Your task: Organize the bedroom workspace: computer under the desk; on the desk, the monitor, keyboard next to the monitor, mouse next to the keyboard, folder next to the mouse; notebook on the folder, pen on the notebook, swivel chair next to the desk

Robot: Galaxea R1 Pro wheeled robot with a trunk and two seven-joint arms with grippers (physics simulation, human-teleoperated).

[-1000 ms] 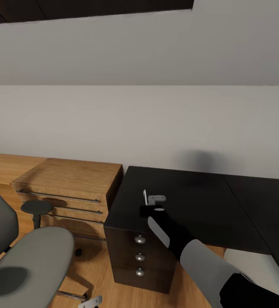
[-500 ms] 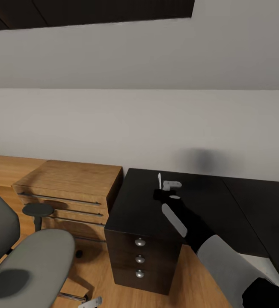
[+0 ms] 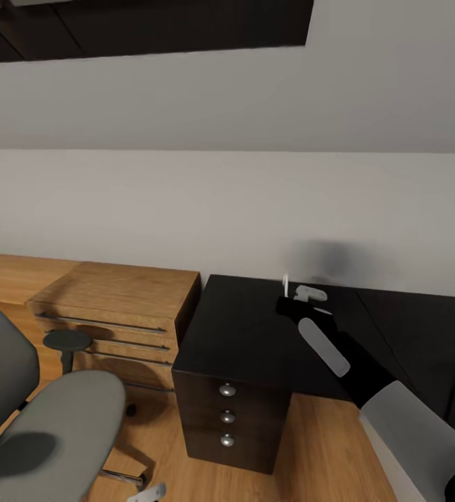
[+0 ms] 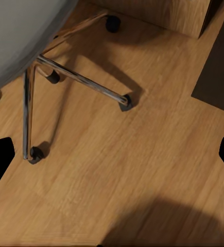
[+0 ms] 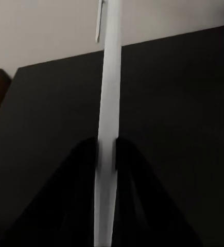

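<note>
- Swivel chair: grey padded seat, chrome legs, black castors, on wood floor beside the chest.
- Left gripper: grip state cannot be told.
- Right gripper clamps thin white pen upright above the black desk.

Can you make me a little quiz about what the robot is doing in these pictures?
1. True or false: the right gripper is holding the pen.
2. Pick one. What is the pen held over? A) the black desk B) the grey chair seat C) the wooden chest
3. Count: how many round silver knobs can you see on the front of the desk's drawers?

Key: 1 true. 2 A. 3 three.
</note>
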